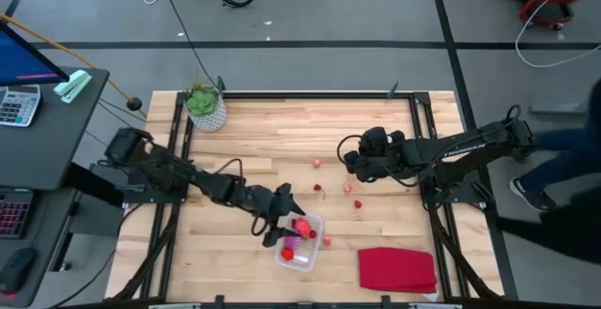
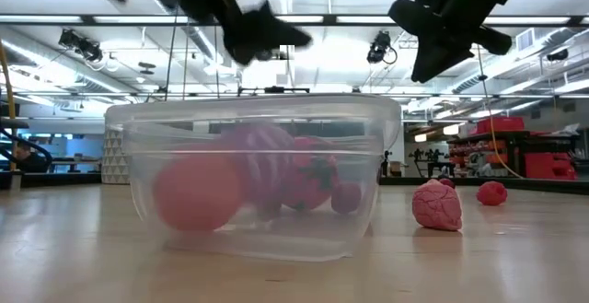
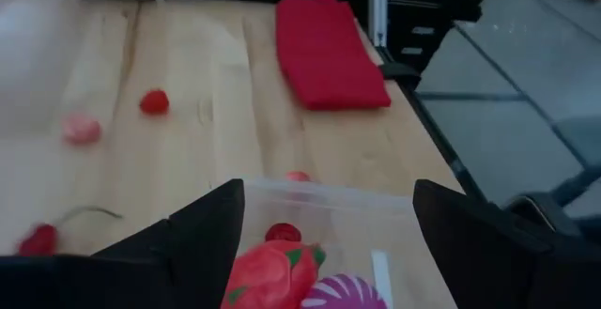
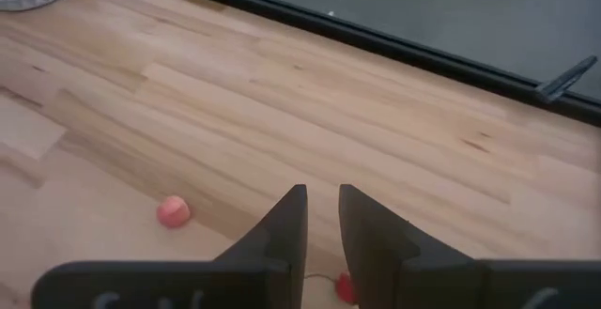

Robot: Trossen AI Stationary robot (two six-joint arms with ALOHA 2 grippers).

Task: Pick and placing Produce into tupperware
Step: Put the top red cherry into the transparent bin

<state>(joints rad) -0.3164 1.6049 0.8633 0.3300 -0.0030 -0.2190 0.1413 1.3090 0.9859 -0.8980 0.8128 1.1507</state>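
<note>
Wooden table (image 1: 282, 140); left hand (image 1: 285, 217) spread wide over tupperware (image 1: 301, 245) rim (produce (image 1: 302, 227) inside); right hand (image 1: 349, 159) narrow, empty.

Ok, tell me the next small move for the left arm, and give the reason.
Probably lift the left gripper clear of the clear plastic container and swing it toward a loose red piece on the table. Its jaws stand wide open with nothing between them, right above the container, where a red strawberry-like piece and a purple striped piece already lie. Several small red pieces are out on the wood.
</note>
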